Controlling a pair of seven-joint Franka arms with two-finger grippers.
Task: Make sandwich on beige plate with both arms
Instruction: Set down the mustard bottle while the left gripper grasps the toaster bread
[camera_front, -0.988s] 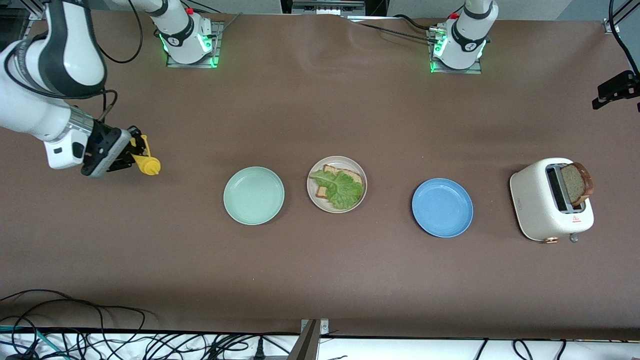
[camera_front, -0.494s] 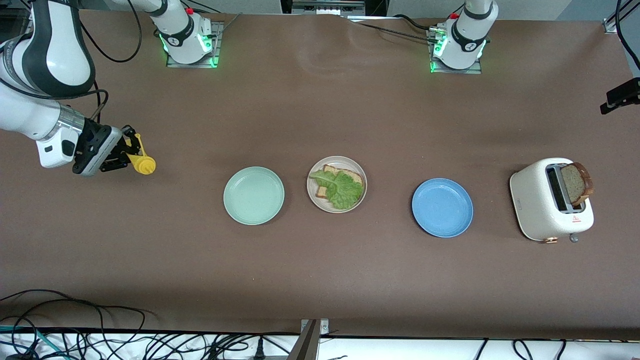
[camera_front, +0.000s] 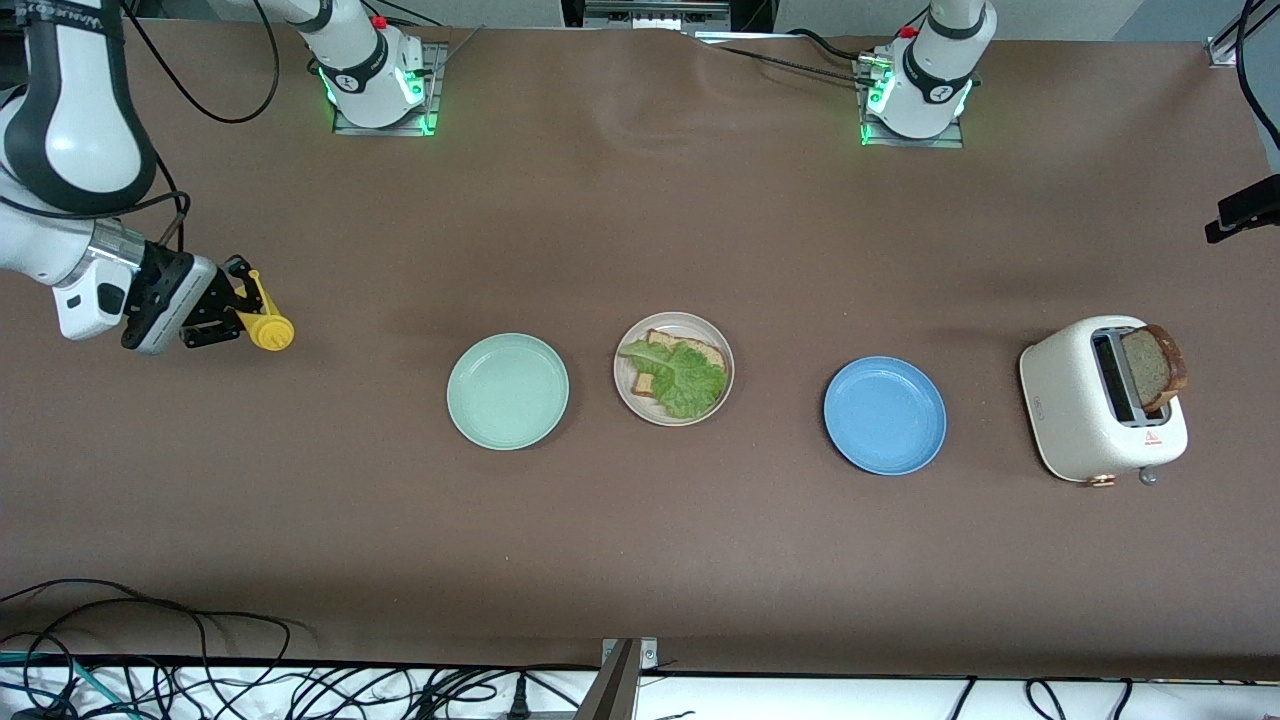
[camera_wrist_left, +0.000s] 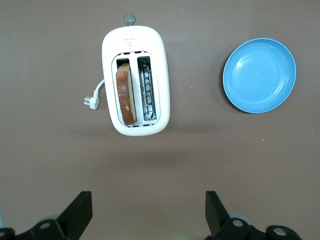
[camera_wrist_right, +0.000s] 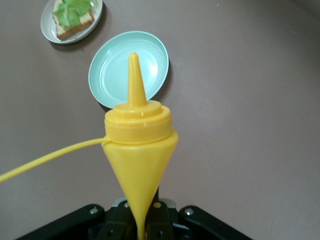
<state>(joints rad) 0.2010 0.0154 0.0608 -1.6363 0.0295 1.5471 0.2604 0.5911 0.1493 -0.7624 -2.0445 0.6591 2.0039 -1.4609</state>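
Observation:
The beige plate (camera_front: 665, 418) lies mid-table between two other plates and also shows in the right wrist view (camera_wrist_right: 47, 25). On it is a slice of brown-crusted bread (camera_front: 690, 349) with a ruffled lettuce leaf (camera_front: 685, 378) on top. A second slice (camera_front: 1155, 368) stands in the toaster's slot (camera_wrist_left: 125, 95). My right gripper (camera_front: 232, 310) is over the right arm's end of the table, shut on a yellow squeeze bottle (camera_front: 268, 328) whose nozzle (camera_wrist_right: 134, 75) points toward the plates. My left gripper (camera_wrist_left: 147, 200) is open and empty, high above the table beside the toaster.
A mint green plate (camera_front: 507, 390) lies beside the beige one toward the right arm's end, a blue plate (camera_front: 885, 415) toward the left arm's end. A white toaster (camera_front: 1085, 420) stands past the blue plate. Cables run along the table edge nearest the front camera.
My right arm has carried the yellow bottle farther toward the right arm's end of the table, away from the plates. The plates, sandwich and toaster have not moved.

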